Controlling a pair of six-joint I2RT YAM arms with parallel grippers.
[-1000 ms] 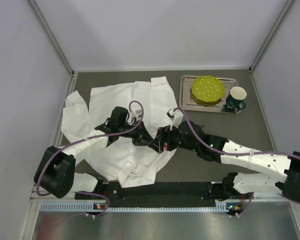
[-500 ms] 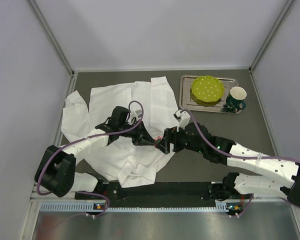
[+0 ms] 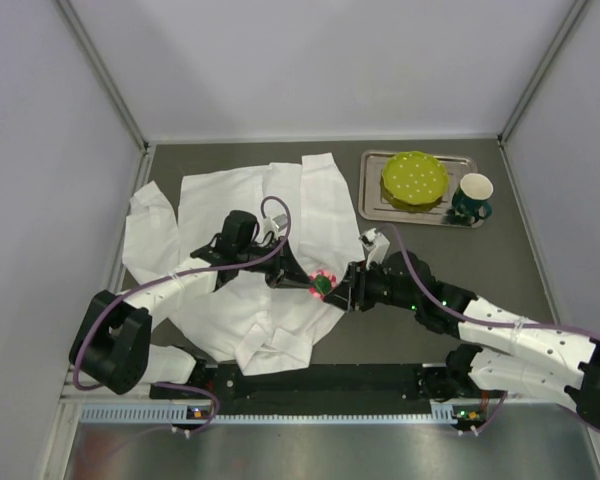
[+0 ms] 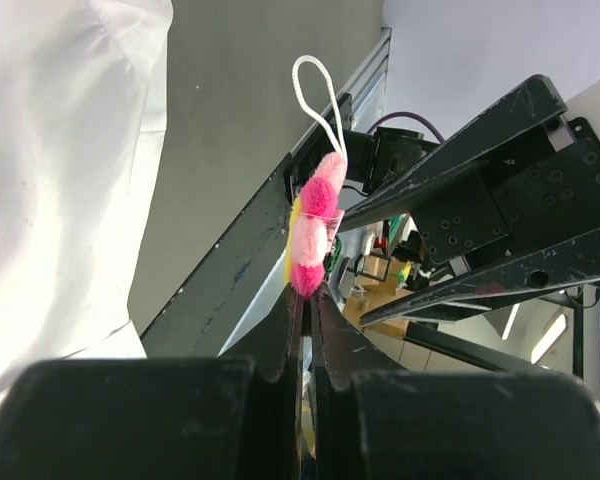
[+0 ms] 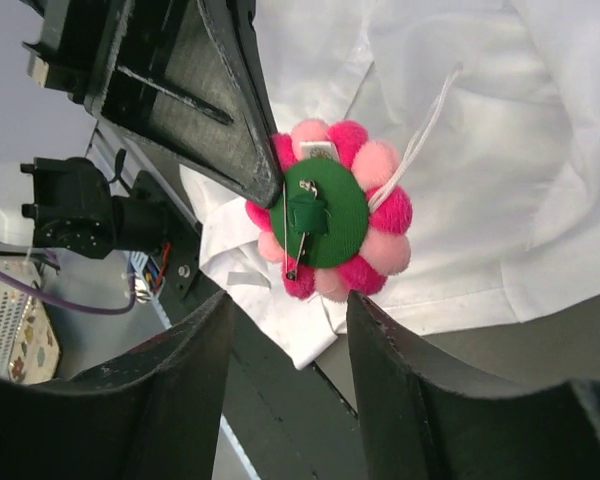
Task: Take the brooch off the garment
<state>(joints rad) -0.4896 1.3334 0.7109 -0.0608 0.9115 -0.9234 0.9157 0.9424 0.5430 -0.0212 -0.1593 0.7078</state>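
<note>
1. The left arm (image 3: 185, 283) runs from its base at the near left, out and to the right, with its wrist near the middle of the scene.
2. The left gripper (image 4: 308, 300) points right, its fingers pressed together on the edge of the brooch (image 4: 316, 225).
3. The right arm (image 3: 510, 330) stretches low from the near right toward the middle.
4. The right gripper (image 3: 338, 291) faces the left one, fingers spread apart and gripping nothing.

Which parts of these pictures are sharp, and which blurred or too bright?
Right wrist view: the green back of the brooch and its pin are sharp, the right gripper dark and soft. Left wrist view: the brooch is sharp, the left gripper blurred near the lens. Top view: even light, the white shirt nearly washed out.
</note>
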